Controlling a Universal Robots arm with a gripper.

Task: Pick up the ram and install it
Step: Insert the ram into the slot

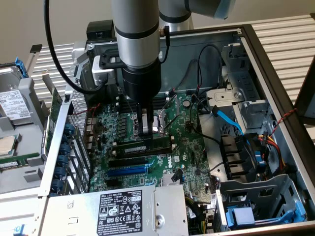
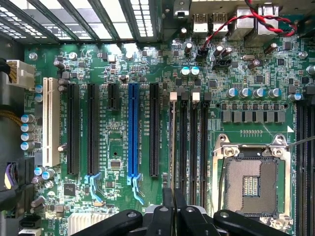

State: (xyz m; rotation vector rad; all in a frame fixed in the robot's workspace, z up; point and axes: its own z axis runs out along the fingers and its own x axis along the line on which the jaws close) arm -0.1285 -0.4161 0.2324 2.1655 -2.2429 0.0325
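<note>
Pincer [image 1: 146, 132] first: pinching the ram [image 1: 130, 147] by its upper edge, jaws pressing almost together on the thin board. Holding the ram upright on edge along 1 of 4 black memory slots [image 2: 203, 147] on the motherboard [image 2: 98, 64], at or in the slot, seating unclear. Sitting near the silver-framed CPU socket [image 2: 251, 184]; running parallel to the blue slot [image 2: 133, 128], with 1 black slot [image 2: 154, 128] lying between.
</note>
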